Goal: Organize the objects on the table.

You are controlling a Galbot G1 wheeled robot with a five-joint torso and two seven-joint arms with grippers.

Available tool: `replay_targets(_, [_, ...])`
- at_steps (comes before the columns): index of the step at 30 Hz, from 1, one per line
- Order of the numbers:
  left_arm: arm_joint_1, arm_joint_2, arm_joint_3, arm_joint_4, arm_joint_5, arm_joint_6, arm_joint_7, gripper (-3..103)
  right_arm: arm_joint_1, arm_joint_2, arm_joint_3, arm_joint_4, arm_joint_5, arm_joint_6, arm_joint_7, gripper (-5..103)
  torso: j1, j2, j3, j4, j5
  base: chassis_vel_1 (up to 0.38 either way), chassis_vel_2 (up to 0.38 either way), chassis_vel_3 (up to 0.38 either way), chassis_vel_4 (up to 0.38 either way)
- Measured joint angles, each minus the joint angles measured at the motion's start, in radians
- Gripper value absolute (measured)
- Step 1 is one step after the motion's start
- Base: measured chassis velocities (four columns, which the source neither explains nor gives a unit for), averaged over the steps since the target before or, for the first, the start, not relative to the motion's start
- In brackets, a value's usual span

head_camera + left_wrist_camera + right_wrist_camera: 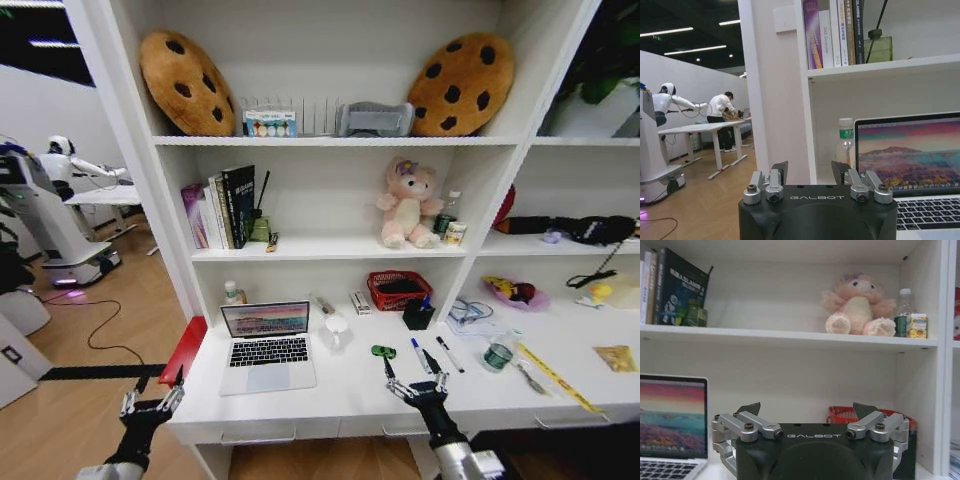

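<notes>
Both grippers stand with jaws spread and nothing between them. The right gripper (414, 385) hangs over the front of the table (350, 395), just short of the green toy car (383, 351) and two pens (432, 355). The left gripper (152, 400) hovers off the table's left end, above the wooden floor.

From the left wrist, its fingers (781, 170) point at the shelf post, with the open laptop (910, 170) to one side and a small bottle (845, 145) beside the screen. The right wrist view looks past its own fingers (751, 410) to a red basket (840, 415), with a plush toy (855, 305) on the shelf above.

The head view takes in the black pen cup (418, 315) beside the basket and the two cookie cushions (187, 80) on top.
</notes>
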Motion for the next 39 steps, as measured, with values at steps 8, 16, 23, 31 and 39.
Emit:
replay_targets(8, [-0.041, 0.077, 0.013, -0.048, -0.06, 0.076, 0.002, 25, -0.002, 0.006, -0.005, -0.022, -0.063, -0.043, 0.11, 100, 0.002, -0.001, 0.001, -0.0007, 0.0001, -0.01, 0.007, 0.008, -0.015])
replay_targets(16, [-0.069, 0.17, 0.032, -0.025, -0.076, 0.097, 0.002, 1, 0.006, 0.016, -0.015, -0.023, -0.063, -0.05, 0.149, 100, 0.002, -0.001, 0.0, -0.0001, 0.0, 0.0, 0.0, 0.0, 0.0])
replay_targets(23, [-0.233, 0.51, -0.003, 0.118, -0.209, 0.146, -0.036, 0, 0.011, 0.017, -0.015, -0.048, -0.069, -0.02, 0.15, 100, 0.002, -0.001, 0.001, -0.0006, -0.0005, 0.0, 0.0, 0.0, 0.0])
replay_targets(31, [-0.384, 0.877, 0.047, 0.297, -0.278, 0.142, 0.018, 0, 0.023, 0.025, 0.002, -0.076, -0.066, -0.001, 0.11, 100, 0.002, -0.001, 0.001, -0.0006, -0.0003, 0.0, 0.0, 0.0, 0.0])
replay_targets(39, [-0.583, 1.114, 0.196, 0.46, -0.259, 0.126, 0.232, 0, 0.036, 0.037, 0.008, -0.106, -0.065, 0.014, 0.093, 100, 0.002, -0.001, 0.001, -0.0002, 0.0003, 0.0, 0.0, 0.0, 0.0])
